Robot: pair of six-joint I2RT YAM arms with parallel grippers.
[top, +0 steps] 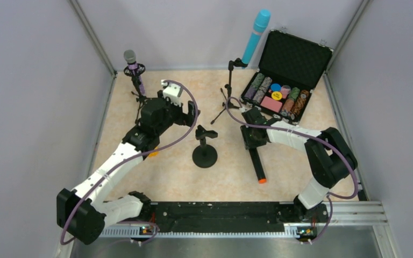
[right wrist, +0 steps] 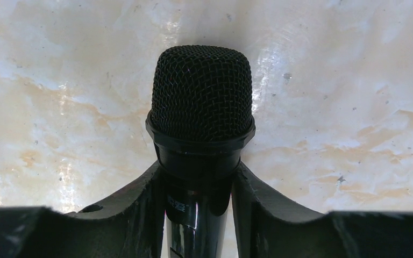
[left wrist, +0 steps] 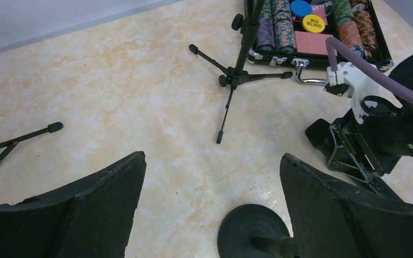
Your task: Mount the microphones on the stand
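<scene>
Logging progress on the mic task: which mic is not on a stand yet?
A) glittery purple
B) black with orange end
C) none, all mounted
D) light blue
B: the black microphone lies flat on the table, the right gripper with its fingers closed on its neck, while the purple microphone and the light blue microphone sit on stands.

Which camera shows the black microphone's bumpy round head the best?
The right wrist view: the black microphone is close up, its mesh head sharp, between the right hand's fingers. The top view shows only its handle, small, orange end toward the arms' bases. The left wrist view does not clearly show it.
</scene>
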